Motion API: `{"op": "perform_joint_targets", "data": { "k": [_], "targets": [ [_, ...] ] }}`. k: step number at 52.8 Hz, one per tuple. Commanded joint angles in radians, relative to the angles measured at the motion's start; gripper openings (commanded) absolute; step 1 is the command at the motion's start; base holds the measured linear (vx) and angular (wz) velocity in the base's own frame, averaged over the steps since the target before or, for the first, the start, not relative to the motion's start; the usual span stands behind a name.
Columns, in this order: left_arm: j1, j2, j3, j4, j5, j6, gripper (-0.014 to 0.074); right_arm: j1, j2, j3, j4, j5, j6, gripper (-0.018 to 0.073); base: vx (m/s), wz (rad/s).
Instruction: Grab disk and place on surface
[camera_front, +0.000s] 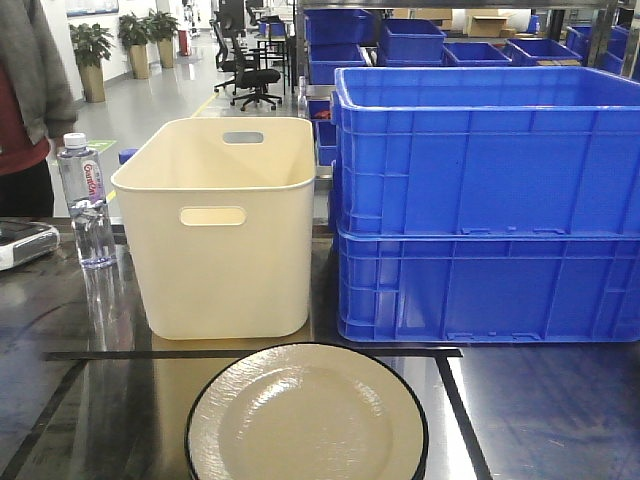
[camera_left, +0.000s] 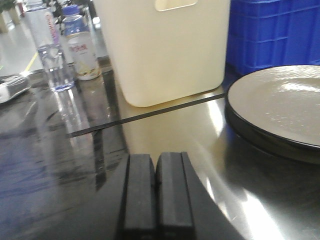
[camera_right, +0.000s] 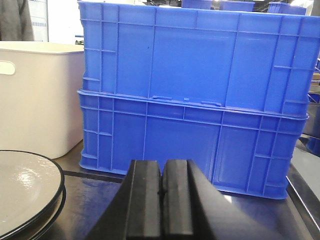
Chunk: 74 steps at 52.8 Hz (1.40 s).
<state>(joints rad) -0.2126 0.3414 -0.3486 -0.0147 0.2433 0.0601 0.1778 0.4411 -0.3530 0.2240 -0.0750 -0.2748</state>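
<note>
The disk (camera_front: 305, 415) is a cream plate with a black rim. It lies flat on the surface (camera_front: 540, 400), a dark glossy tabletop, inside a rectangle of black tape lines (camera_front: 250, 353). In the left wrist view the disk (camera_left: 280, 102) is to the right of my left gripper (camera_left: 156, 159), which is shut and empty, well above the surface (camera_left: 65, 165). In the right wrist view the disk (camera_right: 25, 192) is at the lower left, apart from my right gripper (camera_right: 162, 164), also shut on nothing. Neither gripper shows in the front view.
A cream bin (camera_front: 225, 225) stands behind the disk, with two stacked blue crates (camera_front: 490, 200) to its right. A water bottle (camera_front: 85, 200), a smaller bottle (camera_left: 82, 55) and a grey device (camera_front: 25, 240) are at the left. A person (camera_front: 30, 90) stands at the far left.
</note>
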Motion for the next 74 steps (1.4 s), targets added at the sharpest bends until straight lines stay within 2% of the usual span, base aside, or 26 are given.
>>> {"op": "perform_joint_targets", "data": {
  "k": [1, 6, 10, 13, 17, 21, 74],
  "targets": [
    [-0.007, -0.025, 0.075, -0.098, -0.243, 0.076, 0.0001, -0.003, 0.006, -0.028, -0.002, -0.082, -0.003, -0.0009, 0.00, 0.00],
    [0.004, -0.104, 0.230, -0.108, -0.424, 0.066, 0.0001, -0.003, 0.006, -0.028, -0.002, -0.082, -0.003, -0.0009, 0.00, 0.00],
    [0.037, -0.192, 0.345, -0.108, -0.454, 0.032, 0.0001, -0.003, 0.006, -0.028, -0.002, -0.082, -0.003, -0.0009, 0.00, 0.00],
    [0.062, -0.252, 0.394, -0.104, -0.437, 0.006, 0.0001, -0.003, 0.006, -0.028, -0.002, -0.082, -0.003, -0.0009, 0.00, 0.00],
    [0.102, -0.324, 0.387, -0.088, -0.265, -0.005, 0.0001, -0.003, 0.006, -0.028, -0.002, -0.082, -0.003, -0.0009, 0.00, 0.00],
    [0.126, -0.377, 0.389, -0.089, -0.213, -0.003, 0.0001, -0.003, 0.006, -0.028, -0.002, -0.082, -0.003, -0.0009, 0.00, 0.00],
    [0.133, -0.356, 0.389, -0.083, -0.213, -0.003, 0.0001, -0.003, 0.006, -0.028, -0.002, -0.079, -0.003, -0.0009, 0.00, 0.00]
  ]
}}
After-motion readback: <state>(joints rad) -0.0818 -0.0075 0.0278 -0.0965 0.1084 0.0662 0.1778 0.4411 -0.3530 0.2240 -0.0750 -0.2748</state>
